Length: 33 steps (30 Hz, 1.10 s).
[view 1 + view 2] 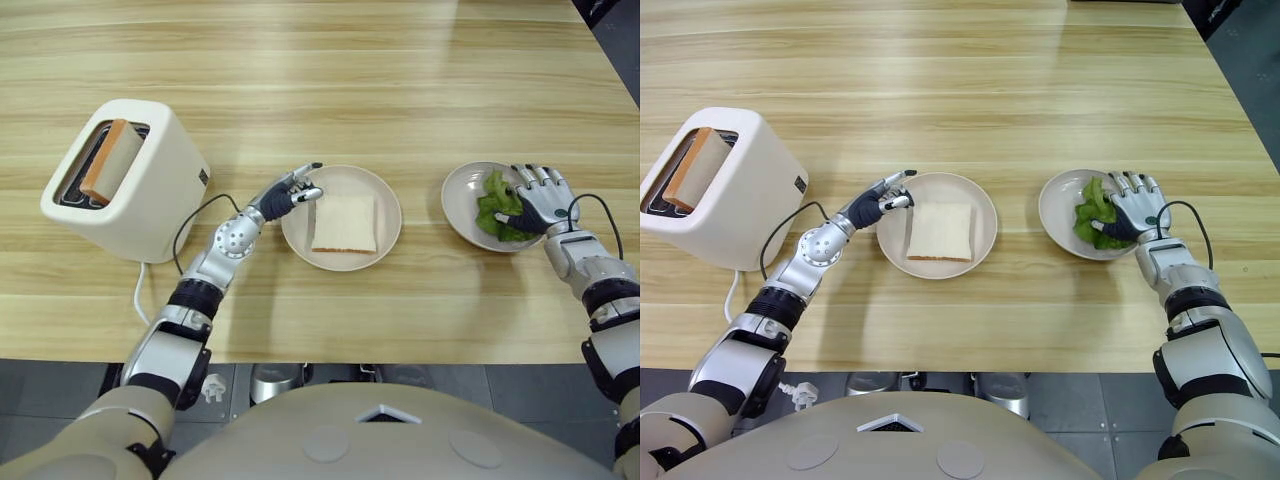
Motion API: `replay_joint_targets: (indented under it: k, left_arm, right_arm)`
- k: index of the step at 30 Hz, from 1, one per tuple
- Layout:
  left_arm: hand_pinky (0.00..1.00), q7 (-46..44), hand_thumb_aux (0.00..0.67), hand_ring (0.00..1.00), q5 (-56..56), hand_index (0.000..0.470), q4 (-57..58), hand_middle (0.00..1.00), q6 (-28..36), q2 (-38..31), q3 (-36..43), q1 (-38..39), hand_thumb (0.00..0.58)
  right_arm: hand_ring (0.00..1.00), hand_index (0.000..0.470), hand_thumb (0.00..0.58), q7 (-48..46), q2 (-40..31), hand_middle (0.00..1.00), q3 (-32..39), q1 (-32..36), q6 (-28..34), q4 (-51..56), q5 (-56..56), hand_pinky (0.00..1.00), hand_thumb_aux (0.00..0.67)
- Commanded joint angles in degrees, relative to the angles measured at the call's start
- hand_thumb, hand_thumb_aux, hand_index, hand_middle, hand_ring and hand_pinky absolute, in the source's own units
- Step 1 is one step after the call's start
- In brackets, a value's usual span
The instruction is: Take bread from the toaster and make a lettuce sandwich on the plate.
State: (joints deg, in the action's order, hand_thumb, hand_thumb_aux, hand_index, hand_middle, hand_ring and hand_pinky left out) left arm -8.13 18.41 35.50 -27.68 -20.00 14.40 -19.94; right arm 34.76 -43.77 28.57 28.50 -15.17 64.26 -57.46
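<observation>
Left robot hand (290, 191), spread and empty, rests beside the mid-bench plate (387, 195) bearing a bread slice (345, 222); right robot hand (542, 200) covers the lettuce (491, 212) in its bowl (455, 200), grip not discernible, so a shallow hold could spill leaves short of the slice.

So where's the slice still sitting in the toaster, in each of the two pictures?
Left eye view: the toaster slice stands in the slot of the toaster, on the left, above mid-height.
Right eye view: the same slice sits nearer the left edge, at about the same height.
Shared landmark: the plate with a flat bread slice on it, to the right of the toaster in both.
</observation>
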Motion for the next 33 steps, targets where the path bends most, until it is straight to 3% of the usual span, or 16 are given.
replay_joint_targets:
  k: [1,13,21,24,25,26,27,28,33]
  left_arm:
    - [0.0,1.22,0.0,0.0,-0.66,0.0,-8.71,0.0,1.95,-3.32,-4.33,3.59,0.0]
    - [0.0,0.0,0.0,0.0,-6.06,0.0,-33.58,0.0,10.18,-7.86,-16.95,13.04,0.0]
    - [0.0,-0.26,0.0,0.0,-6.32,0.0,-35.37,0.0,11.23,-7.69,-18.23,13.81,0.0]
    - [0.0,-0.17,0.0,0.0,-6.41,0.0,-35.33,0.0,11.25,-7.48,-18.2,13.99,0.0]
    - [0.0,-0.07,0.0,0.0,-6.36,0.0,-35.24,0.0,11.2,-7.39,-18.15,14.08,0.0]
    - [0.0,0.0,0.0,0.0,-6.29,0.0,-35.18,0.0,11.18,-7.3,-18.08,14.14,0.0]
    - [0.0,0.02,0.0,0.0,-6.25,0.0,-35.17,0.0,11.19,-7.25,-18.04,14.17,0.0]
    - [0.0,0.02,0.0,0.0,-6.25,0.0,-35.15,0.0,11.18,-7.22,-18.02,14.16,0.0]
    - [0.0,-0.2,0.0,0.0,-6.69,0.0,-34.67,0.0,10.91,-7.69,-18.65,13.84,0.0]
  right_arm:
    - [0.0,0.46,0.58,-0.95,0.6,0.0,-0.46,-0.46,-2.85,-0.3,3.39,0.0,0.67]
    - [0.0,0.46,0.58,-5.24,0.06,0.0,-6.13,-3.88,-9.37,-15.98,13.15,0.0,0.67]
    - [0.0,0.46,0.58,-7.83,-1.34,0.0,-8.38,-6.25,-7.47,-23.57,13.25,0.0,0.67]
    - [0.0,0.46,0.58,-11.49,-1.68,0.0,-7.77,-6.31,-6.33,-21.06,13.33,0.0,0.67]
    - [0.0,0.292,0.503,-11.48,-1.7,0.0,-7.03,-5.92,-5.77,-18.74,12.47,0.0,0.426]
    - [0.0,0.242,0.449,-11.18,-1.76,0.0,-6.35,-5.62,-5.18,-16.83,11.52,0.0,0.352]
    - [0.0,0.242,0.449,-10.77,-1.85,0.0,-5.77,-5.44,-4.79,-15.28,10.74,0.0,0.352]
    - [0.0,0.0,0.0,-10.56,-1.93,0.0,-5.44,-5.34,-4.61,-13.79,10.41,0.0,0.0]
    - [0.0,0.0,0.0,-10.23,-3.49,0.0,-4.78,-5.33,-4.23,-8.46,9.89,0.0,0.0]
